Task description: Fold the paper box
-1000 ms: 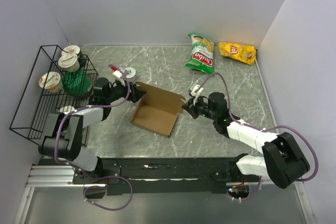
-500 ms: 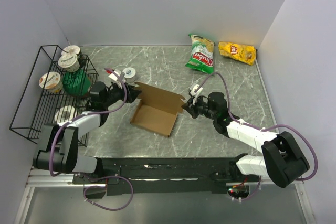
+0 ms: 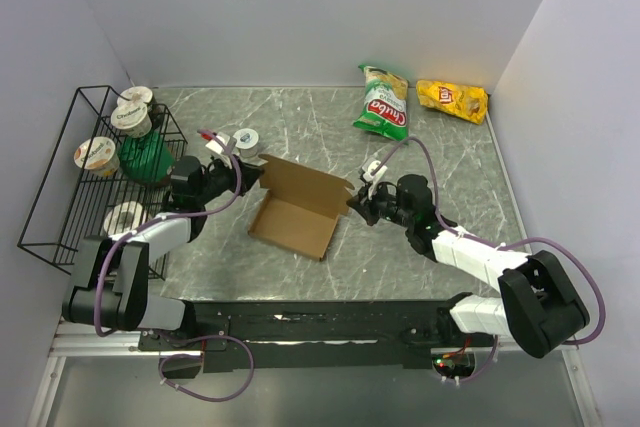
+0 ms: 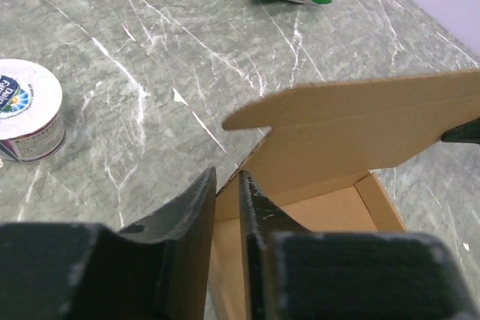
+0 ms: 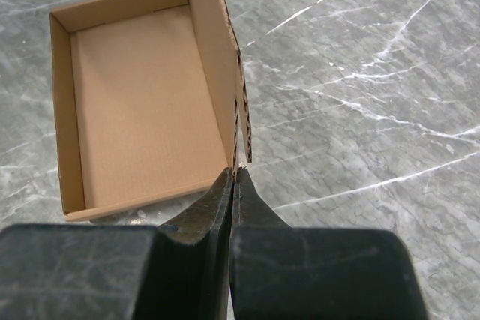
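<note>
Nearest, right fingers (image 5: pixel 232 175): one pair, clamped on the raised flap's edge.
Left fingers (image 4: pixel 226 179): one pair, slim gap by the box's corner; grip unclear.
Paper box (image 3: pixel 293 209): one, middle of worktop (image 3: pixel 450 157), tray open.
Cup (image 4: pixel 26 110): one, loose.
Bags: two, green bag (image 3: pixel 383 102) and yellow bag (image 3: pixel 452 99), farthest.

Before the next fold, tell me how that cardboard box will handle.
The box is thin sheet, so probably light and apt to slide on the smooth table. Its raised lid likely flexes at the crease. The right gripper pinches just its edge, which may slip.
</note>
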`<state>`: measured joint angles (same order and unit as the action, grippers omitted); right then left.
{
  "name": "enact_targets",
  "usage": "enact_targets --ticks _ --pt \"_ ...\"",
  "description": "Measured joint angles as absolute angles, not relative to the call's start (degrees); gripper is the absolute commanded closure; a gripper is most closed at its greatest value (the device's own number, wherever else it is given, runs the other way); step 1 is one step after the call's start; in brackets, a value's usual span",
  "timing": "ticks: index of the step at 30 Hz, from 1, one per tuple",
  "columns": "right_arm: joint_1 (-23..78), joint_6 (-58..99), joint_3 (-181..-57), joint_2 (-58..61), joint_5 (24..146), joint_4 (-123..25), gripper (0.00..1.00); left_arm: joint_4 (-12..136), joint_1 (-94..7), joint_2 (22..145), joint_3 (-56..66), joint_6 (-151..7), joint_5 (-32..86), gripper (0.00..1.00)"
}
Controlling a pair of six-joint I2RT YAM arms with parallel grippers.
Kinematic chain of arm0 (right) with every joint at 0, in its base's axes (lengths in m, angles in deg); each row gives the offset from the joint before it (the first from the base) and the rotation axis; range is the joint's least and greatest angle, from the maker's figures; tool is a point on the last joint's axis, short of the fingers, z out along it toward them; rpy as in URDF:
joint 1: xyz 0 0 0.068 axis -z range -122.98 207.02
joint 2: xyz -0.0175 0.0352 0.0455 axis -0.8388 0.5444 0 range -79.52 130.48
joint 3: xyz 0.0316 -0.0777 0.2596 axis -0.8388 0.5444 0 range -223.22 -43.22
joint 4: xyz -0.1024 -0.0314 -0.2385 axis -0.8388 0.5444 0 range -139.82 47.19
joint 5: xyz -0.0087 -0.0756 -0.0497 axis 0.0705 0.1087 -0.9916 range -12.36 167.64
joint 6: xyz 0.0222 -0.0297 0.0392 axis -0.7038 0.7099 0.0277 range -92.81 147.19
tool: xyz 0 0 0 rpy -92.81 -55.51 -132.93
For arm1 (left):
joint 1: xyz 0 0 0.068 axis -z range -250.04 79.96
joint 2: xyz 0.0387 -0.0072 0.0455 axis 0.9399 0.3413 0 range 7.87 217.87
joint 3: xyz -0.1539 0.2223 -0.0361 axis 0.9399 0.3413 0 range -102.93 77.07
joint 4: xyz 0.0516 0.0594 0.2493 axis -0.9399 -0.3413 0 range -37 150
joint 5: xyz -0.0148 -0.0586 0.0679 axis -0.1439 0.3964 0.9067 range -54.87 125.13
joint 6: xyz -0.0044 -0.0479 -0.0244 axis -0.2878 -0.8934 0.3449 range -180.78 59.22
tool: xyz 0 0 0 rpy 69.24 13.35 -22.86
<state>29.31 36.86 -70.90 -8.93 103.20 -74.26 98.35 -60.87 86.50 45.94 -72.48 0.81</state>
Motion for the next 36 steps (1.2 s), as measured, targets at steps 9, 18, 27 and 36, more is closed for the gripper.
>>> enact_targets --ticks 9,18,27,36 --pt "29.31 35.81 -71.10 -8.93 101.89 -74.02 1.00 100.60 -59.23 87.22 46.97 -72.44 -0.22 0.99" --pt "21.36 32.86 -71.01 -8.93 84.07 -74.20 1.00 103.09 -55.80 87.16 49.57 -72.55 8.17 0.99" --pt "12.07 28.66 -72.13 -6.96 64.03 -74.39 1.00 106.17 -52.41 84.69 53.26 -73.69 16.17 0.99" --pt "6.82 24.40 -76.28 -2.57 47.37 -71.81 1.00 114.68 -45.33 79.13 62.92 -76.61 26.27 0.99"
